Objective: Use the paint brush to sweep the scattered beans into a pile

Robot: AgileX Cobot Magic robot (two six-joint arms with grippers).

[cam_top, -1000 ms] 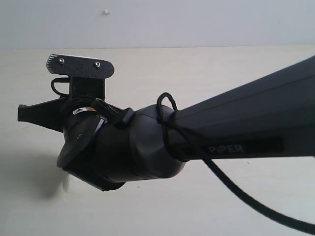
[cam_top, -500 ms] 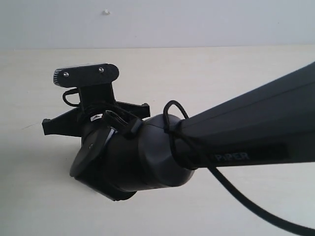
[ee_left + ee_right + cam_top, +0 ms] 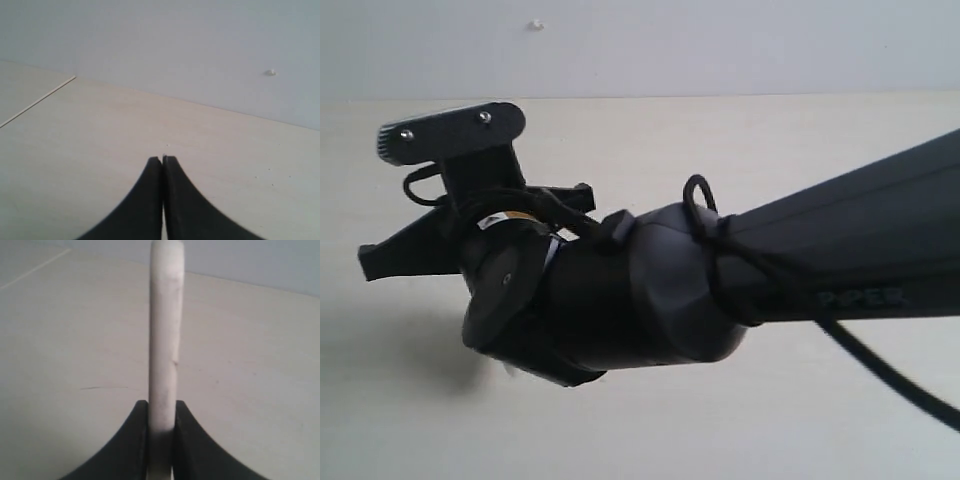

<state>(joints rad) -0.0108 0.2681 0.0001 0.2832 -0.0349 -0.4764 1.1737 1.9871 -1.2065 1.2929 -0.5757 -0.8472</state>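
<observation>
Where the paint brush (image 3: 166, 330) is sitting: right jaws are pinching its pale handle.
Left jaws: pressing together, holding nothing.
Beans: not showing anywhere.
Sweeping: not under way, the brush held clear of the tabletop (image 3: 720, 140).

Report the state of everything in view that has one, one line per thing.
left gripper: shut, holding nothing.
right gripper: shut on the paint brush.
paint brush: clamped by its pale handle, seen edge-on, sticking out beyond the gripper; bristles not in sight.
beans: not visible in any view.
</observation>
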